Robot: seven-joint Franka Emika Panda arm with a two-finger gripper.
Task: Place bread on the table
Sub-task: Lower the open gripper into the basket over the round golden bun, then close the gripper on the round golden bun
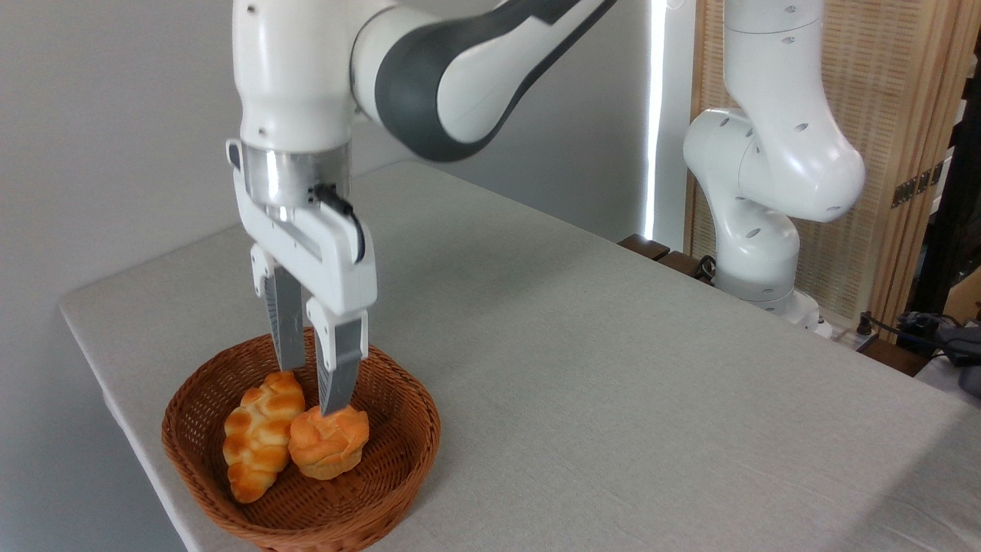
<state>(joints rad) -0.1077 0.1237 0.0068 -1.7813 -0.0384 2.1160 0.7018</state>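
A single fixed view looks from in front of the bench [613,399], raised a little above its surface and angled down and across it toward the far wall. It sits close, so the basket [230,491] lies large at the near left, while the arm's base [755,253] stands at the far right edge.

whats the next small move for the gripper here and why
Probably lower a little further, then close. The gripper is open, one finger tip at the top of the bun, the other behind it near the braided loaf. Both still lie in the basket, so nothing is grasped yet.
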